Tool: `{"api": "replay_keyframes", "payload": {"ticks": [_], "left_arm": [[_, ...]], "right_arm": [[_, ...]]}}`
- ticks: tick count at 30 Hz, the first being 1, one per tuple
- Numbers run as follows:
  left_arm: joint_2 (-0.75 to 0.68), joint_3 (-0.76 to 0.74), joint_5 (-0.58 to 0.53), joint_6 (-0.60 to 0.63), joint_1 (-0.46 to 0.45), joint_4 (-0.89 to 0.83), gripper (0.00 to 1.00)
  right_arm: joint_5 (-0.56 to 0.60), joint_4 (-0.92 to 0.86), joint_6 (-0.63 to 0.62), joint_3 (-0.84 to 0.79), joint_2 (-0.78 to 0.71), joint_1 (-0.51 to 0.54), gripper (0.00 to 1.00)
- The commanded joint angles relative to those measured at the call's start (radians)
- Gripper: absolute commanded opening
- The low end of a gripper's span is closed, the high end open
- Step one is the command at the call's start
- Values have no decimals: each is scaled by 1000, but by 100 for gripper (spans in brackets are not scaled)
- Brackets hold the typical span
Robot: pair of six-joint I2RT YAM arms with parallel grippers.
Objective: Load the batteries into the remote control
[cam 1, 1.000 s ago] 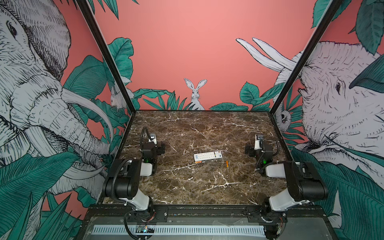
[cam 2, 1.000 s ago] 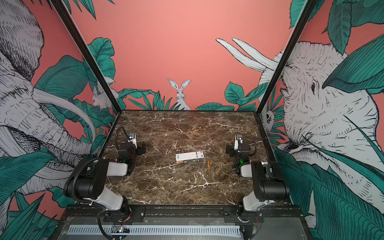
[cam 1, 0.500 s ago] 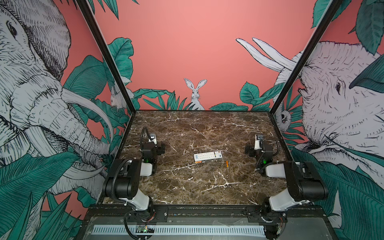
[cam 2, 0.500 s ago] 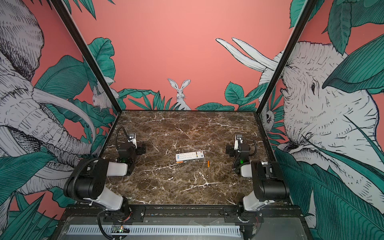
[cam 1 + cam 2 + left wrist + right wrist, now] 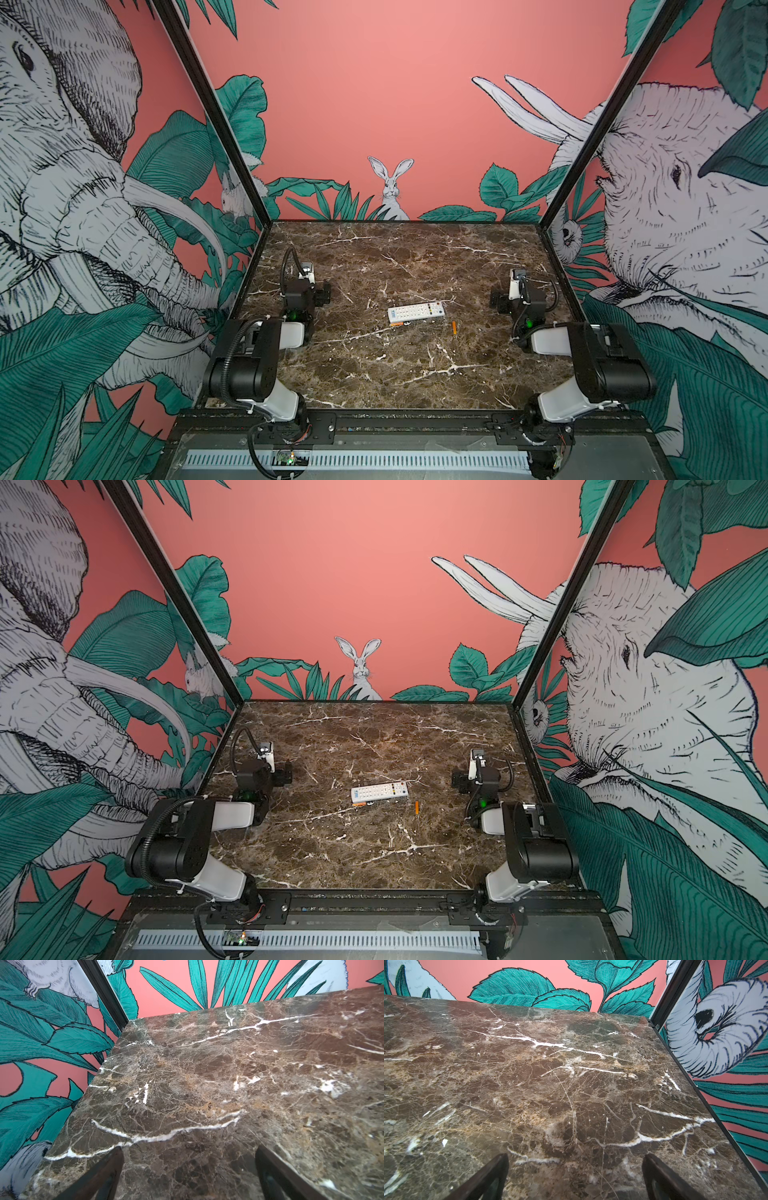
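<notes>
A brown marble tabletop (image 5: 374,374), walled in by pink jungle murals, is seen with both arms folded back at its sides. The left gripper (image 5: 189,1153) and right gripper (image 5: 575,1157) are held wide open over bare marble, with nothing between the jaws.

The remote control (image 5: 416,311) is laid flat near the table's middle, buttons up and well apart from both grippers. A loose battery (image 5: 454,328) is placed near its red-buttoned end, and a second battery (image 5: 399,323) is tucked against its front edge by the blue logo.

The slim remote is likely to be pushed across the polished stone rather than lifted if it is pinched too shallowly. The round batteries could be sent rolling by a slight nudge, and the tucked one could be knocked while the remote is being turned over.

The battery compartment is hidden, presumably on the underside. Whether the second battery touches the remote or lies partly beneath it cannot be settled. Battery polarity cannot be read. None of the task's things is shown in either wrist view.
</notes>
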Motion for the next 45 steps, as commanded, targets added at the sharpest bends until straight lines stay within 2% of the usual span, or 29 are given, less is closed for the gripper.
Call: {"api": "replay_keyframes", "payload": {"ticks": [1, 4, 8, 15, 21, 27, 30, 33, 35, 39, 42, 45], "left_arm": [[-27, 13, 19, 15, -3, -33, 100], [-40, 21, 44, 39, -8, -50, 100], [-83, 45, 13, 52, -30, -130, 100], [-132, 129, -123, 102, -139, -319, 100], [-159, 199, -178, 58, -207, -454, 99], [-172, 334, -257, -23, -277, -682, 100], [-175, 393, -217, -85, -302, -790, 100], [-188, 406, -201, -100, -342, -825, 100], [-200, 400, -153, -98, -367, -828, 100], [-206, 402, -48, -68, -415, -867, 100], [-194, 407, 50, -35, -456, -902, 100], [-169, 404, 134, 16, -511, -904, 100]], "right_arm": [[-7, 28, -3, 19, 2, -2, 99], [-7, 29, -3, 20, 1, -2, 99], [-7, 27, -3, 21, 3, 0, 99], [-8, 27, -3, 20, 2, 0, 99], [-11, 27, -2, 18, 1, -1, 99], [-10, 30, -3, 18, 0, -1, 99], [-6, 27, -5, 19, 2, -2, 99], [-24, 58, -24, 0, -10, 6, 99], [3, 41, -62, -12, -56, 41, 99], [54, -264, -89, 65, -205, 111, 99], [49, -443, -11, 121, -287, 134, 99], [46, -629, 16, 177, -350, 174, 99]]}}
